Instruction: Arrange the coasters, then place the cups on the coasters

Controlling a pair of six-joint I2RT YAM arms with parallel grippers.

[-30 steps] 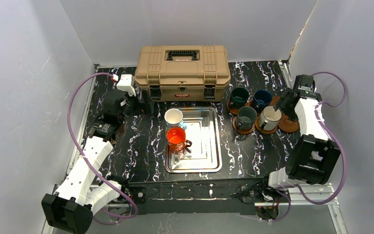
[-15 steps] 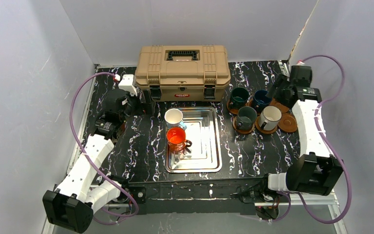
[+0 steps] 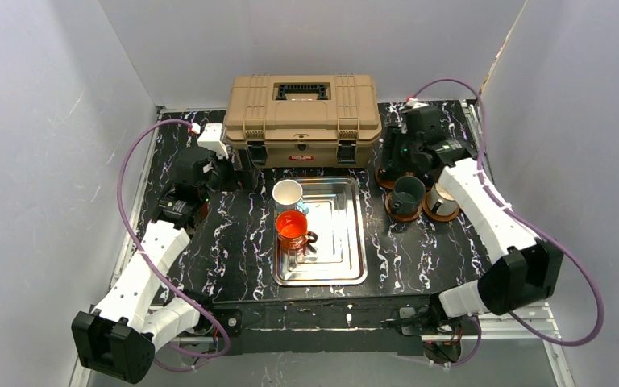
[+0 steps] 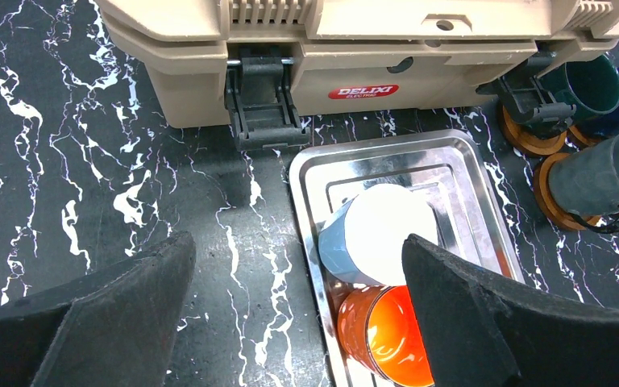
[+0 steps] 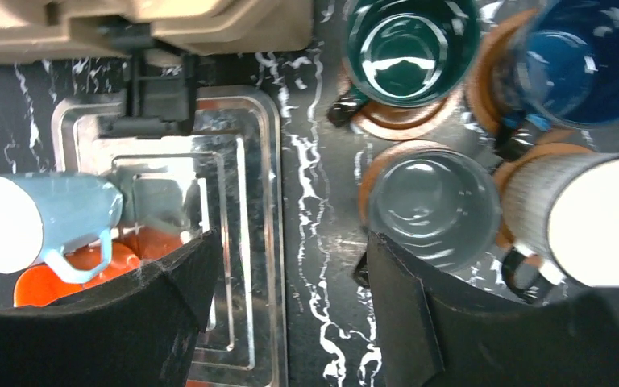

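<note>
Swinging over from the cream cup (image 5: 604, 218), which sits on one of the coasters (image 5: 387, 127), the right gripper (image 5: 290, 274) now hangs spread and empty beside the tray (image 3: 346, 242). A white cup (image 3: 288, 193) and an orange cup (image 3: 292, 226) wait there. The left gripper (image 4: 298, 266) is spread too.

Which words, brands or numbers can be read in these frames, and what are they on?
"DELIXI": white letters on a red badge on the front of the toolbox, left wrist view.
A smaller line beneath it on that badge: "ELECTRIC".
In the top view the badge is too blurred to read.
No other text is visible.
</note>
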